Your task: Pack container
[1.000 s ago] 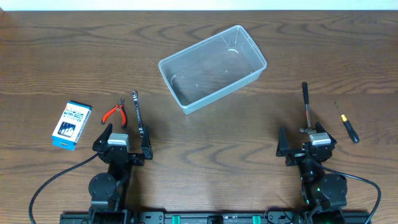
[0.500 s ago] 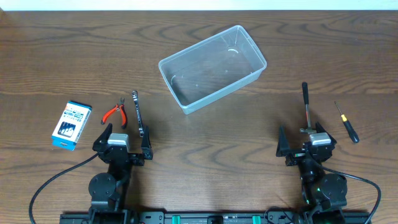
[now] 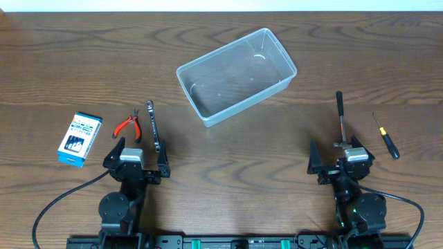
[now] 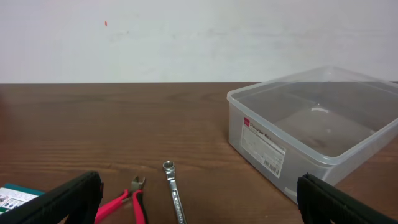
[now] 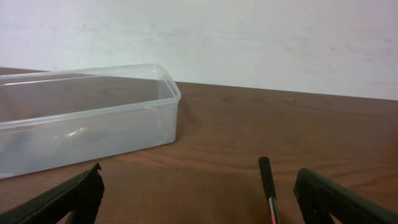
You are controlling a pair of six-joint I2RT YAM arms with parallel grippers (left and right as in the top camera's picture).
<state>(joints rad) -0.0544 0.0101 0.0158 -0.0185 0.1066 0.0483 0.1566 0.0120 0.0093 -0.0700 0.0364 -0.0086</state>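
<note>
Packing not yet begun: container (image 3: 237,76) empty, upper centre of frame, on surface (image 3: 83,55). Left fingers (image 4: 59,200) and right fingers (image 5: 62,202) spread wide, holding nothing, low in frame. Next likely: left reaches wrench (image 3: 156,135) or pliers (image 3: 128,126) just ahead, pinches, carries to container.

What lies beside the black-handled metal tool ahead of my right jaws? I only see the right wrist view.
Observer: A small dark-handled screwdriver lies to the right of that black-handled metal tool, apart from it.
Operator: And over on the left?
Observer: There, red-handled pliers and a long metal wrench lie side by side.
Operator: Anything packed yet?
Observer: No, the clear rectangular plastic tub holds nothing.
</note>
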